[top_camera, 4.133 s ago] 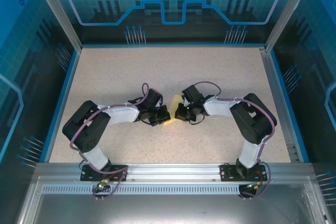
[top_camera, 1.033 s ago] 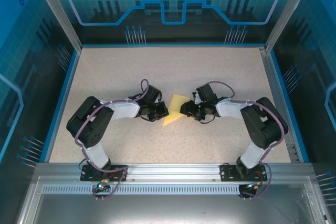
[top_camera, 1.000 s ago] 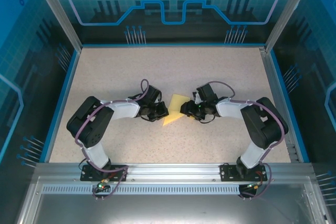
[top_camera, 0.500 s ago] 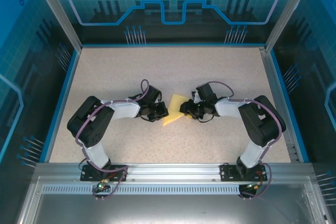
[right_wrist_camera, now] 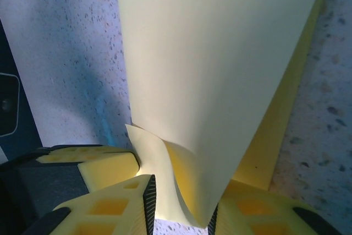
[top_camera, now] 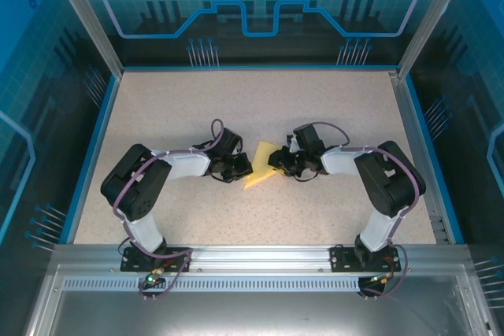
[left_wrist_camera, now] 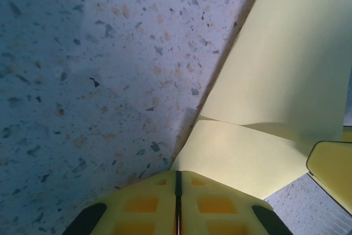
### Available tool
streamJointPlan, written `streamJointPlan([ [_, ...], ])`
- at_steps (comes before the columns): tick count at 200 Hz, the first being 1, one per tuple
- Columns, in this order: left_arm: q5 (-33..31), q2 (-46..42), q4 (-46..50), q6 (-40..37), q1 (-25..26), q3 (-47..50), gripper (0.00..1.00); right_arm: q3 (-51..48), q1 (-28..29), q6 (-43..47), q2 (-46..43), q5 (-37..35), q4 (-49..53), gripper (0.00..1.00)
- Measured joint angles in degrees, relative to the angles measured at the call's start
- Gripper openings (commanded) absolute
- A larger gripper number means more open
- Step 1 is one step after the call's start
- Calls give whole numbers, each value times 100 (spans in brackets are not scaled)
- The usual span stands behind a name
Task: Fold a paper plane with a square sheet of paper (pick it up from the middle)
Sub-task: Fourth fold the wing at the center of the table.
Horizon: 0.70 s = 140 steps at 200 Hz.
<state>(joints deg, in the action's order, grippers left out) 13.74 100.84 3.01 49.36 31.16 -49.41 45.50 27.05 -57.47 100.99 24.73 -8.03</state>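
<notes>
Currently the square sheet of paper (top_camera: pixel 261 168) is no longer a flat square. It lies on the table (top_camera: pixel 260 100) directly between the two grippers, part folded, with one pointed end aimed toward the arm bases.

- Left wrist view: the paper (left_wrist_camera: pixel 275 81) fans out ahead of the fingertips. A creased flap lies over a second layer, so at least one fold is in.
- Right wrist view: a broad panel (right_wrist_camera: pixel 220 53) runs forward from the fingers, with a darker yellow layer under its right edge. A small curl of paper sits at the finger line.

Left gripper (top_camera: pixel 242 169): fingers pressed together, only a thin seam between them (left_wrist_camera: pixel 177 177), pinching the paper's near corner.

Right gripper (top_camera: pixel 276 164): fingers a little apart (right_wrist_camera: pixel 181 191), straddling the curled edge. The paper is between them, but a gap shows on either side of it, so I read this as not clamped.

Progress, as a judgement: the sheet is picked up and the first folding is done. The shape is not a paper plane yet, since no narrow dart, clear centre crease or pair of wings is visible. Further diagonal folds, the centre fold and the wing folds look to remain.

Risk: if the right fingers close on the curl, the crease may land crooked.
</notes>
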Motion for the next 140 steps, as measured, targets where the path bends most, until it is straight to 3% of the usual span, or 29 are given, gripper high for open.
streamJointPlan([
  [28, 4, 0, 15, 2, -26, -2, 15, 0, 4, -74, 94, 98, -44, 28],
  [87, 4, -9, 96, -39, -35, -61, 20, 109, 39, -122, 219, 127, 98, 7],
  [104, 2, -66, 149, -50, -42, -70, 26, 114, 39, -155, 216, 98, 146, 6],
  [140, -2, -483, 339, -184, -63, -68, 50, 111, 120, -236, -94, -227, 496, 4],
])
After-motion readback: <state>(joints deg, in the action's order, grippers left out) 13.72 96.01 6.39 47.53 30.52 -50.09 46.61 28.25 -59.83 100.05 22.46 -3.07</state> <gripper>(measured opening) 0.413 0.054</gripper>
